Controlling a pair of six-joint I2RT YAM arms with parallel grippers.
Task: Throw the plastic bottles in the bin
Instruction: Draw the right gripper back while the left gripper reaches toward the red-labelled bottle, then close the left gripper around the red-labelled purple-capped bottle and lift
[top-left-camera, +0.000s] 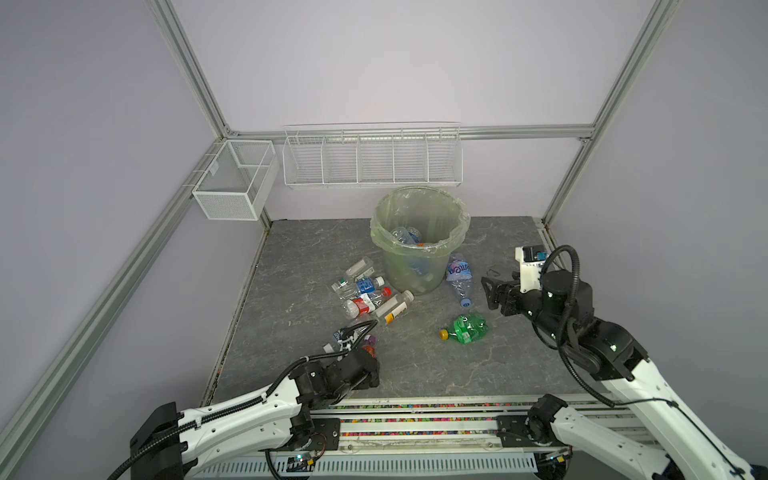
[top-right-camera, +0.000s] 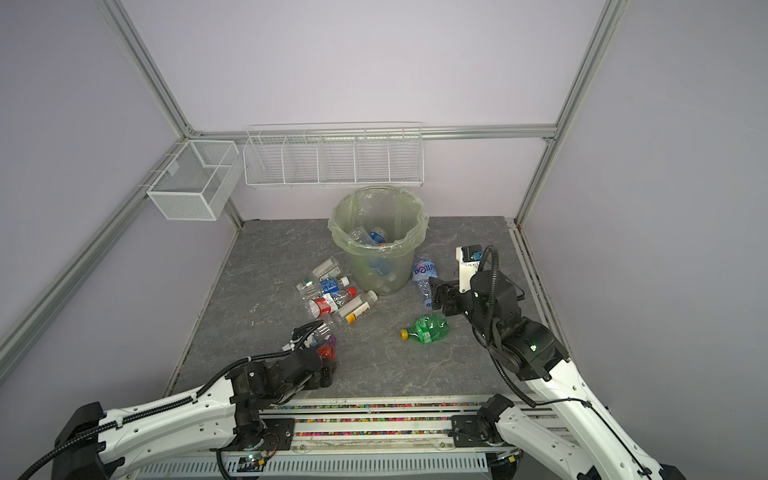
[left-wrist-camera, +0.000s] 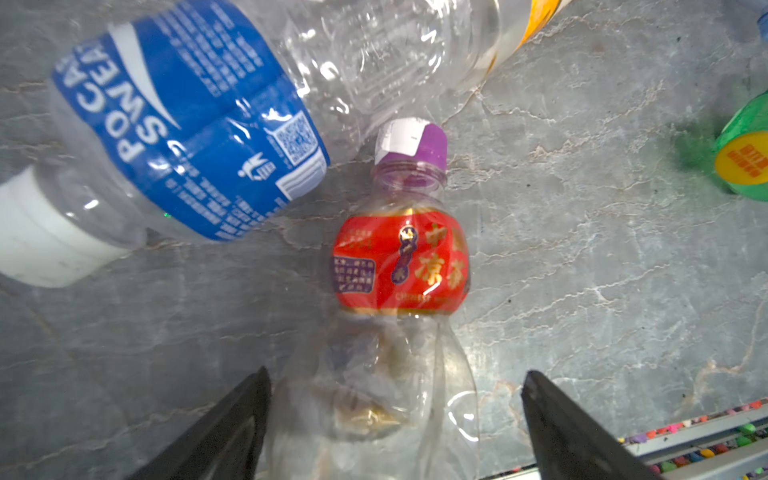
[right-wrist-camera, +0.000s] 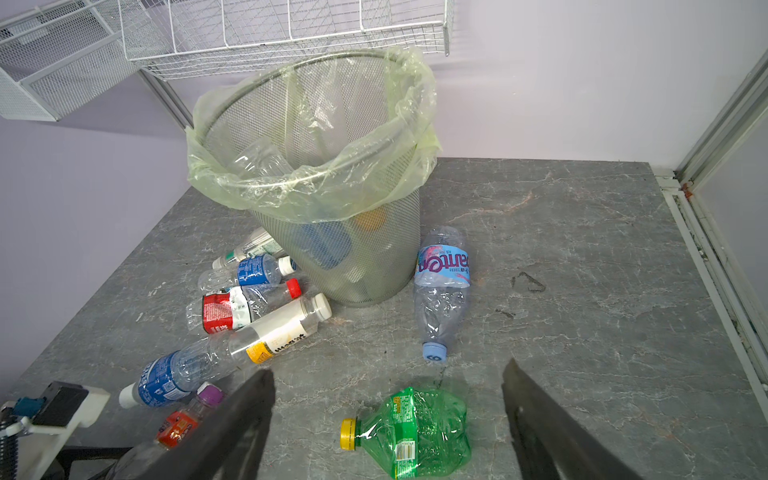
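- Nearest the front edge, lower left in both top views, the left claw (left-wrist-camera: 395, 374) stands wide open and grips nothing.
- In its wrist view the red-labelled bottle (left-wrist-camera: 401, 262) lies flat on the grey table (top-left-camera: 415, 365), its clear bottom end between the two dark fingers (left-wrist-camera: 232, 428) and its purple cap pointing away from them. One finger sits just beside the bottle wall; I cannot tell whether it touches.
- The blue-labelled bottle (left-wrist-camera: 187, 124) lies just beyond, crosswise, close to that purple cap.
- Right of centre in both top views the crushed green bottle (top-left-camera: 467, 328) lies on its side, alone, yellow cap to the left.
- The right claw (top-left-camera: 489, 293) hangs above and right of it in the frame, spread open and empty. In the right wrist view the green bottle shows low between its fingers, apart from both.
- The clear bottle with the pale blue cap (top-left-camera: 459, 274) lies just left of that claw, beside the bin's right wall.
- The bin (top-left-camera: 399, 270) stands upright at mid-frame, and a few bottles (top-left-camera: 405, 235) show inside.
- A huddle of bottles (top-left-camera: 365, 291) lies at its left foot.
- The white wire baskets (top-left-camera: 372, 160) hang on the back and left walls.
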